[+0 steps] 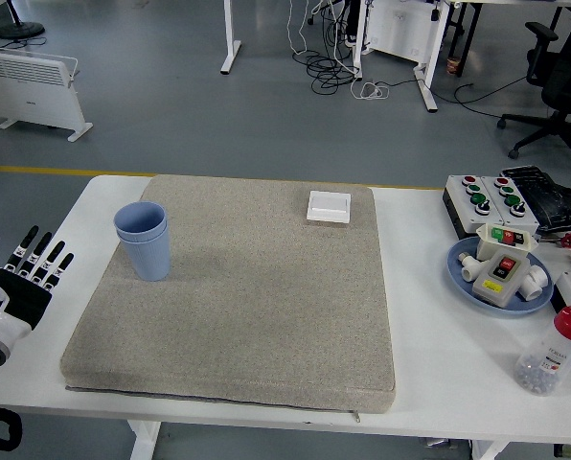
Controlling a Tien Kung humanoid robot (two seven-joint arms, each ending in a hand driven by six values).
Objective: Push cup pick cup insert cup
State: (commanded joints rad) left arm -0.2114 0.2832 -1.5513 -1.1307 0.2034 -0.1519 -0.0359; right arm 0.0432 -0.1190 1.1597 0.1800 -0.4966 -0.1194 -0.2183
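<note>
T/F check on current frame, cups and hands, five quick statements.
1. The blue cups stand nested and upright on the grey mat. True.
2. The left hand grips the cups. False: it is apart from them at the table's left edge, fingers spread.
3. The right hand is over the mat. False: it is not in view.
4. A white switch plate lies near the mat's far edge. True.
5. The blue plate is on the mat. False: it sits on the table, right of the mat.
</note>
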